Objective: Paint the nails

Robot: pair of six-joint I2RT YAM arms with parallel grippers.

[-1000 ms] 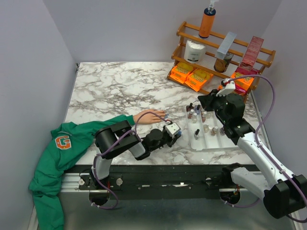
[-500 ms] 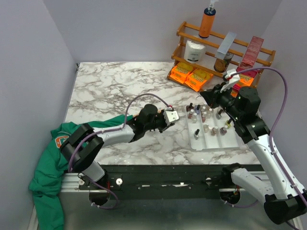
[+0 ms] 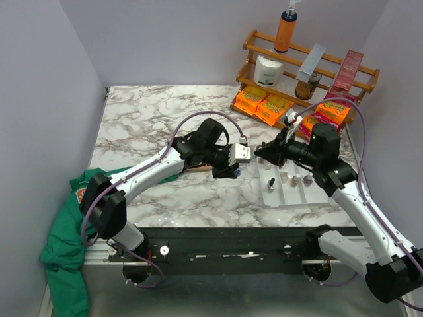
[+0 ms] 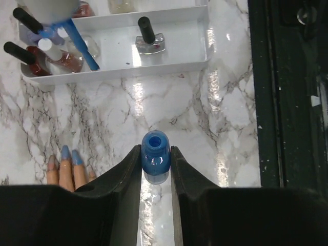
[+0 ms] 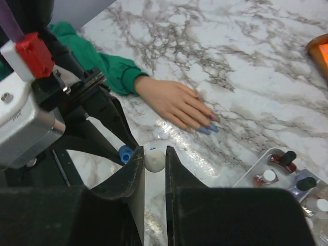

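Observation:
My left gripper [image 4: 155, 154] is shut on a small open blue polish bottle [image 4: 155, 158], held upright above the marble; it also shows in the top view [image 3: 229, 166]. My right gripper [image 5: 154, 154] is shut on the white brush cap [image 5: 154, 160], well above the bottle [image 5: 124, 152]; its blue brush [image 4: 82, 47] shows in the left wrist view. The peach fake hand [image 5: 177, 105] lies flat with its green sleeve [image 5: 110, 66]. Two nails [image 5: 209, 128] are blue, the others pinkish. The top view hides most of the hand under my left arm.
A white tray [image 3: 291, 193] with several small polish bottles lies under my right arm [image 3: 330, 175]. A wooden rack [image 3: 307, 66] with jars and orange packets [image 3: 264, 105] stands at the back right. The green garment [image 3: 66, 224] hangs over the left front edge.
My left arm has risen higher above the table, still holding the bottle. My right gripper has moved left from above the tray towards it.

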